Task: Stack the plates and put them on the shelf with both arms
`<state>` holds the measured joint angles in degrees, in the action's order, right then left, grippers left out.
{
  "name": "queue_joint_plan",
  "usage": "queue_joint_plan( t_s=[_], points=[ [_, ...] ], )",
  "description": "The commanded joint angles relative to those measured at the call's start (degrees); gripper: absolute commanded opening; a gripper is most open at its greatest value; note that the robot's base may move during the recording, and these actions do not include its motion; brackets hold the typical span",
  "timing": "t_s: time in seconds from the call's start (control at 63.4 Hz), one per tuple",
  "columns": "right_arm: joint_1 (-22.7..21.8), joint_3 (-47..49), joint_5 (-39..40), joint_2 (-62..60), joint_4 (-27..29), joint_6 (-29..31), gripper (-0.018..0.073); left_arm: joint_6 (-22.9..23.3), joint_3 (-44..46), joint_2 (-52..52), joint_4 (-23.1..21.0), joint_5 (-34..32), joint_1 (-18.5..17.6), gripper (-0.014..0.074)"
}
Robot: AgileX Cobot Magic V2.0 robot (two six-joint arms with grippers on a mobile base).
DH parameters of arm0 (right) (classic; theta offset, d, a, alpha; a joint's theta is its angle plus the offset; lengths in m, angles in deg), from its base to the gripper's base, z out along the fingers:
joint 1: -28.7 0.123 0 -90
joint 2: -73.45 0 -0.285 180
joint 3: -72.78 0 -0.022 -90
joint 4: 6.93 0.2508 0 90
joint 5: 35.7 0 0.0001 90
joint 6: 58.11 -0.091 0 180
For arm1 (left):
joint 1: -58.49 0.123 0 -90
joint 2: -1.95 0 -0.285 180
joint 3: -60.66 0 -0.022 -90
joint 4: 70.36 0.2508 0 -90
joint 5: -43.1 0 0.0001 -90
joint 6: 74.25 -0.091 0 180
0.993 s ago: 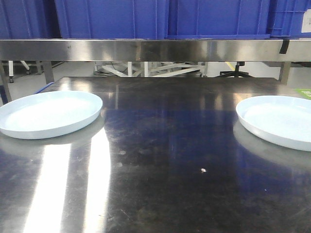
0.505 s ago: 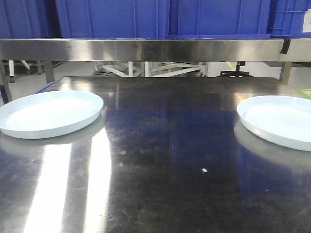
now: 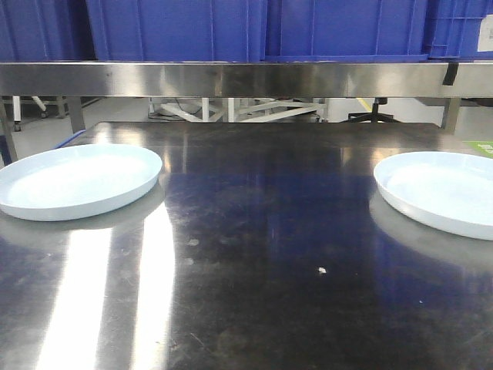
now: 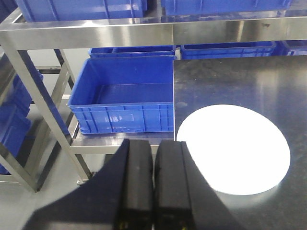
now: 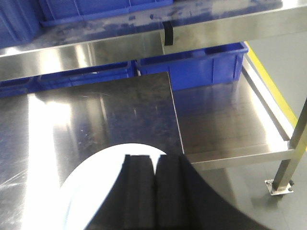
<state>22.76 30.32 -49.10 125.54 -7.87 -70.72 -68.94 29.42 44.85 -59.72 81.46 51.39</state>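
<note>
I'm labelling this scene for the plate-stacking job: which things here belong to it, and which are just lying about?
Part of the job: left plate, right plate, apart on the table; left gripper, right gripper, both shut, empty; steel shelf, probably the destination.

Just lying about: blue bins on that shelf; open blue crate beside the table; pale speck on the table.

Steel table (image 3: 254, 254), shelf (image 3: 246, 79) w/ blue bins (image 3: 177, 31) — glare.

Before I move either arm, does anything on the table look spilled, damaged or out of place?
Nothing serious. The left plate and right plate lie flat and intact, wide apart, the left one close to the edge of the table. One pale speck lies between them; no spill.
</note>
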Motion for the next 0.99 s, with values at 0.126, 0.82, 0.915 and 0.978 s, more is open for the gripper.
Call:
queue_joint_plan(
  t_s=[0.126, 0.82, 0.915, 0.978],
  points=[
    [0.1, 3.1, 7.2, 4.5, 0.1, 0.1, 0.0048, 0.3, 1.6, 0.3, 0.2, -4.5, -0.4, 0.0086],
    [0.1, 3.1, 2.7, 5.1, -0.4, 2.0, 0.0486, 0.4, 1.6, 5.5, -1.0, -10.7, -0.4, 0.0505],
    [0.1, 3.1, 2.8, 5.2, -0.4, 2.0, 0.0486, 0.8, 1.6, 9.0, -1.0, -11.2, -1.1, 0.0544],
    [0.1, 3.1, 2.8, 5.2, -0.4, 2.0, 0.0486, 0.8, 1.6, 11.9, -1.0, -11.5, -2.0, 0.0541]
  ],
)
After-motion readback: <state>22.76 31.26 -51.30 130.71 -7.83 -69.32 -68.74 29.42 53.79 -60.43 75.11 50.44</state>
